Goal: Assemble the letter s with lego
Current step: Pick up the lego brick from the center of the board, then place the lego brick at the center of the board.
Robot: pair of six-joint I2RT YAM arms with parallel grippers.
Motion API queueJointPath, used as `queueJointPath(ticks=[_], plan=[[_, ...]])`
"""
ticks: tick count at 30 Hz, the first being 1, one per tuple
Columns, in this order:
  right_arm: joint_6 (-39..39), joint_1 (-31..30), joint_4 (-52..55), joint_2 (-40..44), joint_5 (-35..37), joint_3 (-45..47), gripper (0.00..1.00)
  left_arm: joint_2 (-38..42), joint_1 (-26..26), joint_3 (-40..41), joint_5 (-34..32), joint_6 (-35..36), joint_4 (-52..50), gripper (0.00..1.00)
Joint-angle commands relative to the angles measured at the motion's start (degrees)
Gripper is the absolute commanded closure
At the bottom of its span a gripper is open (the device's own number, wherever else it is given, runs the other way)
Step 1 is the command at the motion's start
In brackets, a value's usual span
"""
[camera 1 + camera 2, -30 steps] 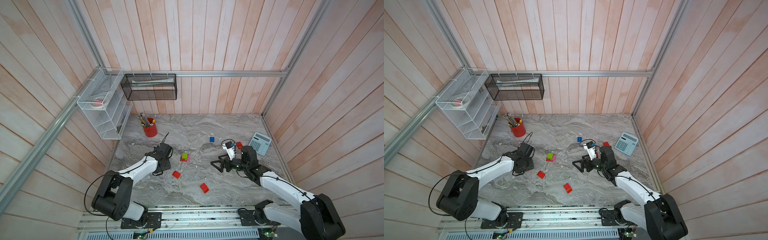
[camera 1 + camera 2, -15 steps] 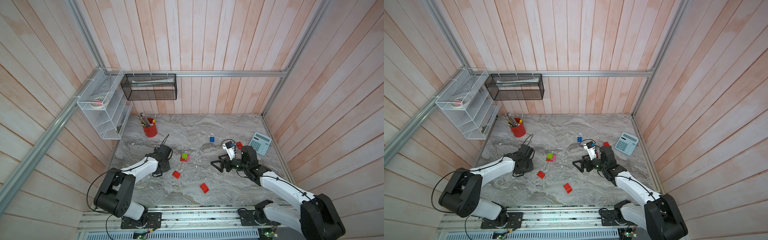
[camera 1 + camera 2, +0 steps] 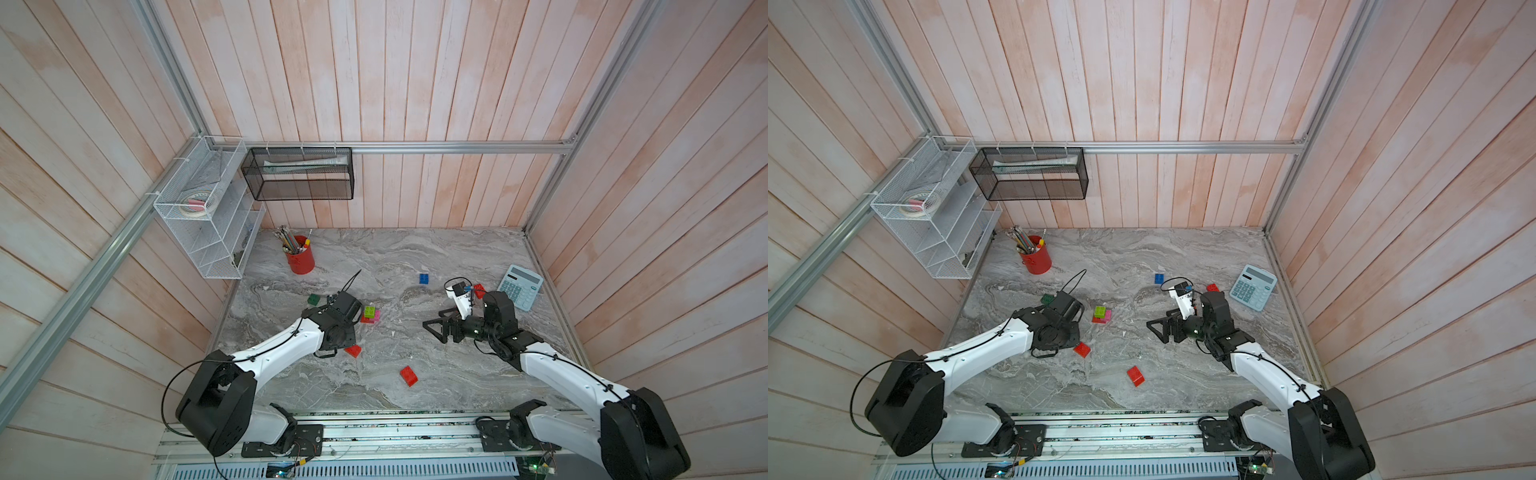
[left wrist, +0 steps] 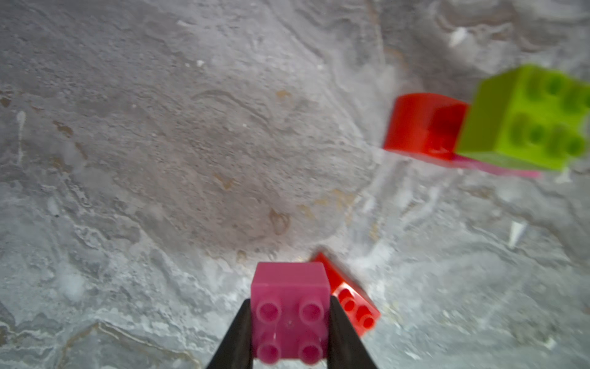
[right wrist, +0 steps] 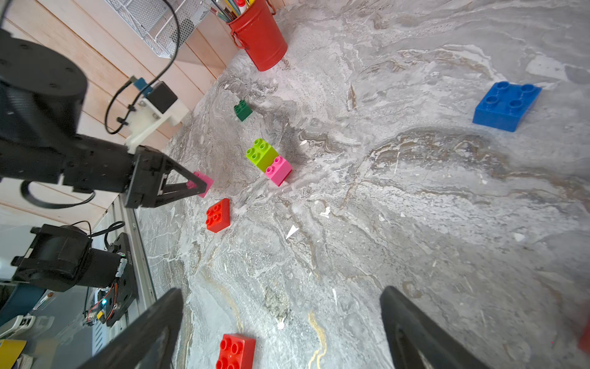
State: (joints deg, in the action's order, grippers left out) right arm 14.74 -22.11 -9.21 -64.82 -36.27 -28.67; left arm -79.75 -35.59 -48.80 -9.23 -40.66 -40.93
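Pick-up step in hand, with left gripper clamped on pink brick just beside a loose red brick and right gripper standing wide apart, empty; next, probably carry to nearby lime green brick cluster, align studs, press down.

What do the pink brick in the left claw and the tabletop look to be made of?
The pink brick looks like moulded plastic, smooth and slightly glossy: crisp round studs, even colour. The tabletop looks like grey veined marble with a matte finish; real stone or printed laminate, I cannot tell.
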Motion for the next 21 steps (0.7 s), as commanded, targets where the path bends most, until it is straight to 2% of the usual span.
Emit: queueJointPath(ticks=[1,8,15,21], plan=[[-1.0,1.2,1.6,0.9,-0.2,0.6,0.02,1.4,-3.3,-2.1,-0.3,-4.8,-4.6,0.68],[-1.6,3.5,2.3,2.3,-0.8,1.3,0.02,-4.5,-10.5,-6.6,0.1,-8.9,-2.2,0.68],[-1.3,4.5,2.6,3.6,-0.8,2.2,0.02,-12.1,-13.6,-10.8,0.1,-10.0,0.7,0.67],[-1.3,5.0,2.7,4.0,-0.7,2.5,0.02,-16.4,-14.7,-10.9,0.1,-10.4,4.3,0.67]])
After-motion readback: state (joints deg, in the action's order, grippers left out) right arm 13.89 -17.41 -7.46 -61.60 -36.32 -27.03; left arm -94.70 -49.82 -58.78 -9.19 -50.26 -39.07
